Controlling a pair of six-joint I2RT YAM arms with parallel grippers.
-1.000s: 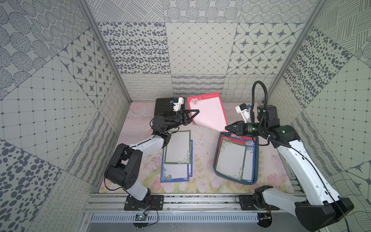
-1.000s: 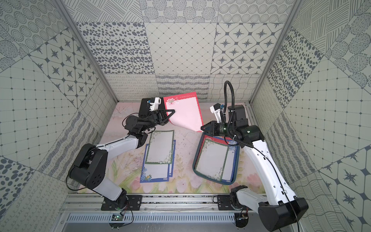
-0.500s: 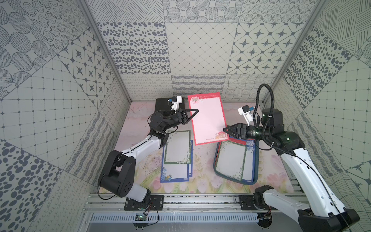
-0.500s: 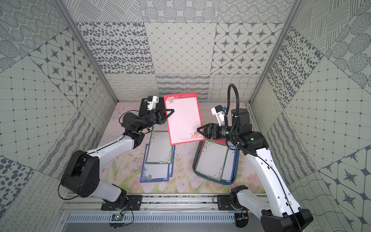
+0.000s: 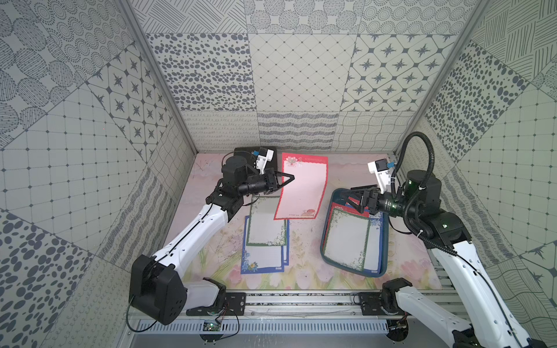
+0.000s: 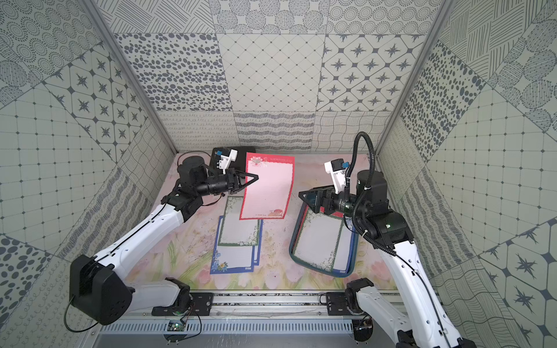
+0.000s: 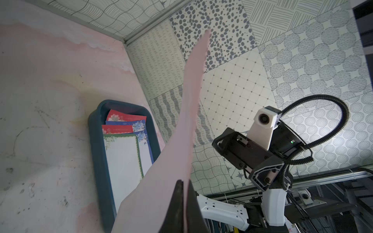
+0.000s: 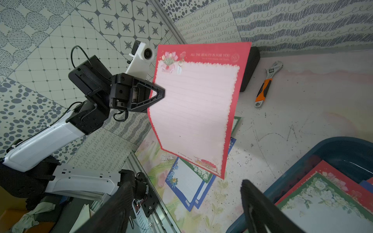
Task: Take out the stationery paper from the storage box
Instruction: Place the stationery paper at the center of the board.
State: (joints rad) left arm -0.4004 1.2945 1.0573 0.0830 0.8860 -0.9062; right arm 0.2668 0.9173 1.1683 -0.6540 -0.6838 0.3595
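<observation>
left pincer (image 5: 291, 177) clenched on 1 red-bordered sheet (image 5: 303, 186), bite on one long edge, toward the end with the printed heading
that sheet is airborne between the 2 arms, out of the storage box (image 5: 325, 238), hanging tilted; its lower end overlaps the desk pile in both top views, and the right wrist view shows it clear of the desk (image 5: 304, 256)
right pincer (image 5: 349, 199) released, jaws wide, nothing between them, hovering over the far end of the box, apart from the red-bordered sheet
desk pile = 3 sheets: 1 green-bordered sheet (image 5: 266, 223) on top, 2 blue-bordered sheets (image 5: 262, 260) under it, shifted toward the near edge
pile lies on the left arm's side of the box, near but not touching
in the box: 1 green-bordered top sheet (image 5: 346, 238); left wrist view shows edges of 2 red sheets (image 7: 121, 117) and 2 blue sheets (image 7: 129, 122) under it at one end, so 5 visible; anything deeper can't tell
rest: 1 black case (image 5: 244, 149) against the back wall, 1 wrench (image 8: 264, 86) with orange handle flat on the desk near it, seen in the right wrist view only
</observation>
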